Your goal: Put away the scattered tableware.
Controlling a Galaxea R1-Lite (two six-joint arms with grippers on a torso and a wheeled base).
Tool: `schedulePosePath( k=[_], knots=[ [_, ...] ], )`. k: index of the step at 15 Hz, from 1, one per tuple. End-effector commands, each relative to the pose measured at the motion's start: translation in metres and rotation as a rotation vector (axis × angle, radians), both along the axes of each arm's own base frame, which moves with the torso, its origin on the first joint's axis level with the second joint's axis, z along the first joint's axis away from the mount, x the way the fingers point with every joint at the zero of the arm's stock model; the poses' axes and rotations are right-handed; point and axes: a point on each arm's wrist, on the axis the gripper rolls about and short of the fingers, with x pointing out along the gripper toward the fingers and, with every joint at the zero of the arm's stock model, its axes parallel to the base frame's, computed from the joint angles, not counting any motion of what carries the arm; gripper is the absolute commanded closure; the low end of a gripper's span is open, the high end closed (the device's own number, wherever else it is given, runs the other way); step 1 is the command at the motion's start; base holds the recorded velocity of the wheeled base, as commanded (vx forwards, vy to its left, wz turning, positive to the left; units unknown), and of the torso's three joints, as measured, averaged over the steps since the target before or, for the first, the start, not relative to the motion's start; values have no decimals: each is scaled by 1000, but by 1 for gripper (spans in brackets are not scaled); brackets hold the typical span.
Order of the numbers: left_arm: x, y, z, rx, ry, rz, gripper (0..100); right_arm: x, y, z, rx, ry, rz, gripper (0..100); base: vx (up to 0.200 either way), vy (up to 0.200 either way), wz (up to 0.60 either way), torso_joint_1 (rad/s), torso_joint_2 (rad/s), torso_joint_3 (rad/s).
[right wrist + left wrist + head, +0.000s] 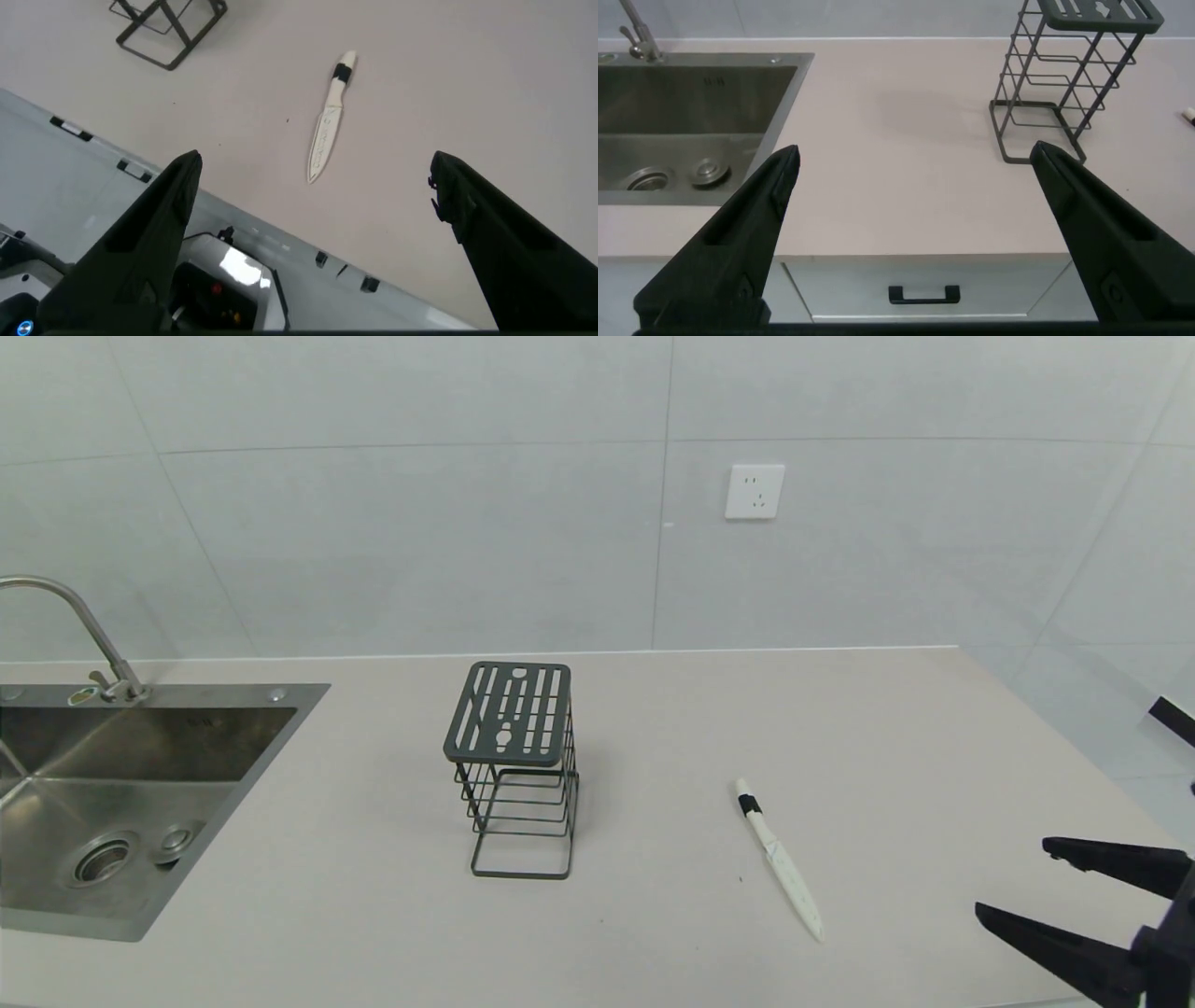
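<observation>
A white knife with a black band near its handle lies flat on the pale counter, right of centre; it also shows as the knife in the right wrist view. A dark wire rack with a slotted top stands upright mid-counter, and appears as the rack and as the rack in the wrist views. My right gripper hovers open at the counter's near right corner, to the right of the knife. My left gripper is open over the counter's front edge, short of the rack.
A steel sink with a curved faucet is set in the counter at the left. A tiled wall with a socket stands behind. A drawer handle shows below the counter's front edge. The counter ends at the right.
</observation>
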Motion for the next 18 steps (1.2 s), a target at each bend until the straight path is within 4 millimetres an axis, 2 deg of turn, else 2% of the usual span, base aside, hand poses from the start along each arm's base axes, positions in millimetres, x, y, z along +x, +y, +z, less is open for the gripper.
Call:
schedulePosePath(
  k=[1,6,9,16,18],
  knots=[
    [0,0,0,0,1,0,0,21,5,-12,-20,93,1,0,0,0,0,0,0,0],
    [0,0,0,0,1,0,0,50,12,-23,-24,104,6,0,0,0,0,0,0,0],
    [0,0,0,0,0,-3,0,70,15,-29,-86,98,-30,0,0,0,0,0,0,0],
    [0,0,0,5,-1,-7,0,85,31,-47,-164,147,24,0,0,0,0,0,0,0],
    [0,0,0,3,0,-7,0,97,43,-52,-183,170,38,0,0,0,0,0,0,0]
  ],
)
